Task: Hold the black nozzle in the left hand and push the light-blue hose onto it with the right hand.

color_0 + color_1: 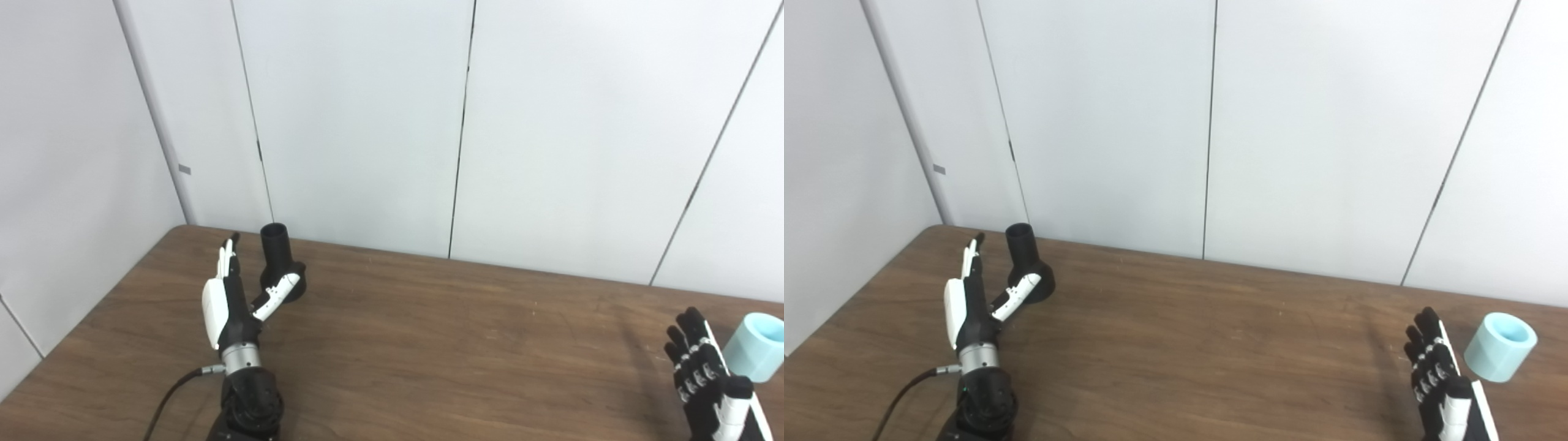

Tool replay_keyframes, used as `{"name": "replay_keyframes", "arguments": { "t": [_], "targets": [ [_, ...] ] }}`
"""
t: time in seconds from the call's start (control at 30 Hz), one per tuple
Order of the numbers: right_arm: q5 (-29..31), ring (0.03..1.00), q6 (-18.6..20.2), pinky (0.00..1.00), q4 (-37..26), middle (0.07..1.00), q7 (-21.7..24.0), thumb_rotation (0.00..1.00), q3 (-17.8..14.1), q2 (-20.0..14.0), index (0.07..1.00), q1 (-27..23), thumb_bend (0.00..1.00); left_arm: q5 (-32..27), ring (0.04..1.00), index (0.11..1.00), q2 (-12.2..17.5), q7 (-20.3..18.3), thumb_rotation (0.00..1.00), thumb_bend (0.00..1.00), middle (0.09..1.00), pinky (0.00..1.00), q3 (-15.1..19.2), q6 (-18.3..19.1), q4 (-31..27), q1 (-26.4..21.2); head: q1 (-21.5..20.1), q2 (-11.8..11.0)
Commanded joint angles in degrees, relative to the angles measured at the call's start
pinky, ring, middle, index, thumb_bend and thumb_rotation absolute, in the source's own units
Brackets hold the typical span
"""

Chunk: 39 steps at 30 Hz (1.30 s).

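Observation:
The black nozzle stands upright on the brown table at the far left, narrow tube up and wide flange down. My left hand is open just left of it, fingers stretched out, thumb reaching in front of the flange; whether the thumb touches it I cannot tell. The light-blue hose, a short wide tube, stands upright on the table at the right edge. Open with fingers pointing up, my right hand is just left of the hose and apart from it.
White wall panels rise close behind the table's far edge. A black cable trails from my left wrist toward the bottom edge. Bare wood lies between the two hands.

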Motion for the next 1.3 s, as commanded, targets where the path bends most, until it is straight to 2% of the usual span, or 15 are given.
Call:
{"name": "replay_keyframes", "arguments": {
  "t": [0.0, 0.33, 0.67, 1.13, 1.27],
  "targets": [
    [-0.5, 1.000, 0.4, 1.00, 3.2, 1.000, 0.2, 1.00, -0.1, 0.0, 1.000, 4.9, 0.78, 1.7, 1.000, 0.845, 1.4, 0.3, 0.62, 1.00, 1.000, 1.00, -0.3, 0.3, 2.2, 2.2, 0.0, 0.0],
    [-1.4, 1.000, 0.6, 1.00, 2.6, 1.000, -0.1, 1.00, -0.1, 0.3, 1.000, 5.1, 0.76, 2.0, 1.000, 0.765, 4.2, 0.7, 0.57, 1.00, 0.978, 1.00, -0.7, -1.0, 5.0, 1.6, -0.4, 0.4],
    [-1.7, 1.000, 0.4, 1.00, 2.5, 1.000, 0.0, 1.00, -0.2, 0.4, 1.000, 5.1, 0.76, 1.0, 1.000, 0.746, 4.4, 1.3, 0.52, 1.00, 0.962, 1.00, -0.2, -2.9, 6.3, 1.3, -0.4, 0.5],
    [-1.8, 1.000, 0.7, 1.00, 2.0, 1.000, -0.1, 1.00, -0.1, 0.5, 1.000, 5.2, 0.77, 1.7, 1.000, 0.699, 7.7, -6.4, 0.50, 1.00, 0.958, 1.00, -3.2, 0.2, 5.7, 1.2, -0.8, 1.0],
    [-1.9, 1.000, 1.3, 1.00, 1.3, 1.000, -0.3, 1.00, 0.0, 0.8, 1.000, 5.4, 0.77, 1.7, 1.000, 0.692, 8.6, -10.1, 0.50, 1.00, 0.951, 1.00, -4.4, 3.5, 4.9, 0.7, -1.1, 1.2]
  ]
}}
